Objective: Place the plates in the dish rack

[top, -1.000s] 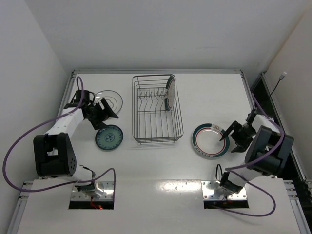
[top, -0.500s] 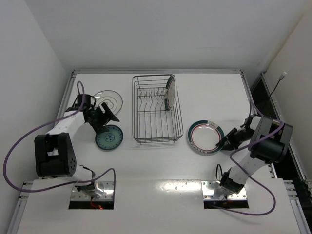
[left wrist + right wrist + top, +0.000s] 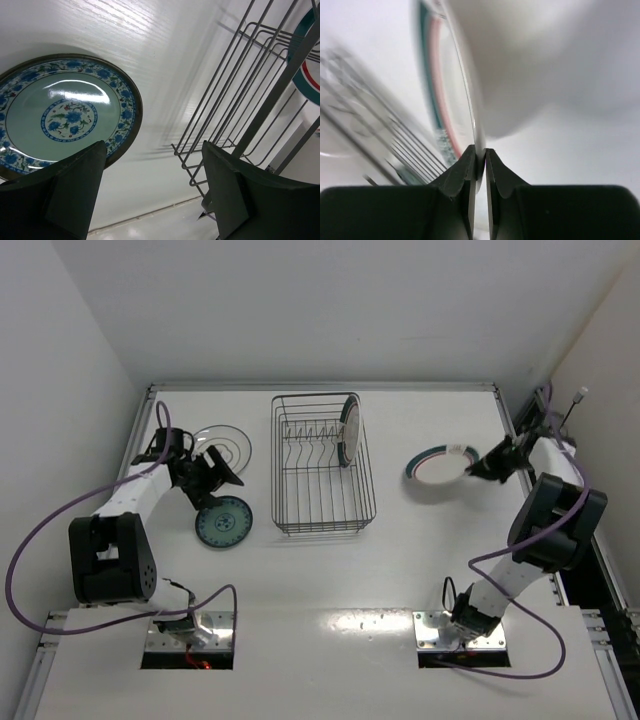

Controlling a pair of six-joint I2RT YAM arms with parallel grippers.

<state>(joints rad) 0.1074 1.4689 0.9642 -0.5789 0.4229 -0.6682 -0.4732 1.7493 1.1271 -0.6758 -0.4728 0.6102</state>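
Lettering: none large or sharp enough to read on any plate or on the rack.
Right gripper (image 3: 480,466): fingers pressed together on the rim of the held plate; the wrist view shows the rim pinched between the two fingertips.
Held plate (image 3: 436,466): white with a green and a red rim band, tilted so it shows as a narrow oval from above. It sits at the right gripper's tip, to the right of the rack and apart from it.
Rack (image 3: 322,527): grey wire basket at mid-table, long side running away from the arms, with a row of upright prongs inside.
Racked plate (image 3: 348,430): the same banded kind, standing on edge at the rack's far right corner.
Left gripper (image 3: 212,478): fingers spread, nothing between them, poised between the grey plate and the teal plate.
Teal plate (image 3: 224,522): flat on the table, left of the rack, near the left gripper.
Grey plate (image 3: 230,443): flat, dark rings, partly hidden behind the left gripper.
Open room: bare table (image 3: 420,570) between rack and right arm; the rack's near half holds no plate.
Edges: white walls (image 3: 90,360) close the table on the left, far and right sides.
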